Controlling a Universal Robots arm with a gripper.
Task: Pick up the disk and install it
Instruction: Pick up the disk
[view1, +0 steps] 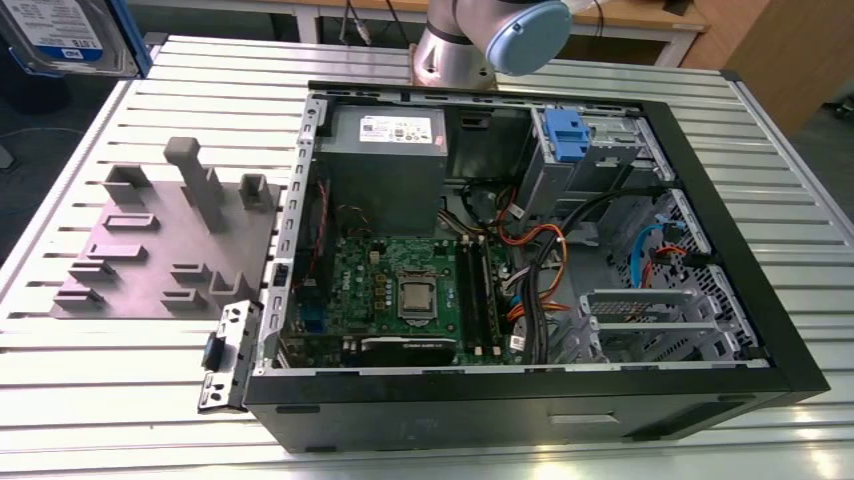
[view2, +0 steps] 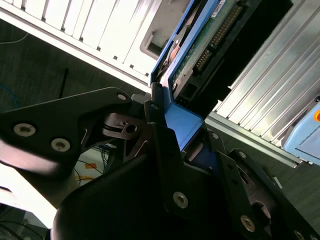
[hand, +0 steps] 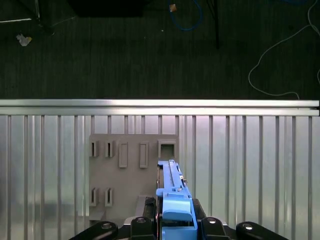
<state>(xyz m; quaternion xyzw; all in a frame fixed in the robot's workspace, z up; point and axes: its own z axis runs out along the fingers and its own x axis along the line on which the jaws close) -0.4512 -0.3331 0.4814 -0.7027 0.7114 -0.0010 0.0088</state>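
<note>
**Disk (hand: 174, 190) pinched in the tool (hand: 174, 215), off the table and outside the case**

In the first wrist view the disk stands on edge between the tool's two dark fingers (hand: 145, 204). They press in from both sides on its blue carrier frame. Beneath it in that view lie a grey slotted fixture (hand: 125, 170) and the ribbed metal table (hand: 250, 150). Past the table's edge is dark floor with loose cables (hand: 280, 55).

The second wrist view shows the same grip from close by. The tool (view2: 182, 127) clamps the blue frame, and the disk (view2: 200, 50) reaches away from it with its circuit side and connector pins in sight. The pale table slats (view2: 100, 30) lie behind.

In the exterior view the disk (view1: 67, 35) sits in the upper corner at the exterior view's left, cut by the frame edge. Its white-and-blue label faces the camera. That places it beyond the far end of the grey fixture (view1: 147, 250), whose posts and slots hold nothing.

The open computer case (view1: 534, 400) lies on its side on the table (view1: 801, 180), at the exterior view's right of the fixture. Inside it are a green motherboard (view1: 400, 290), a grey power supply box (view1: 384, 135), bundled cables (view1: 547, 250), a metal drive cage (view1: 654, 320) and a small blue clip (view1: 566, 135) in the bay at the far side. A segment of the arm (view1: 487, 40) with a blue cap rises behind the case.
</note>
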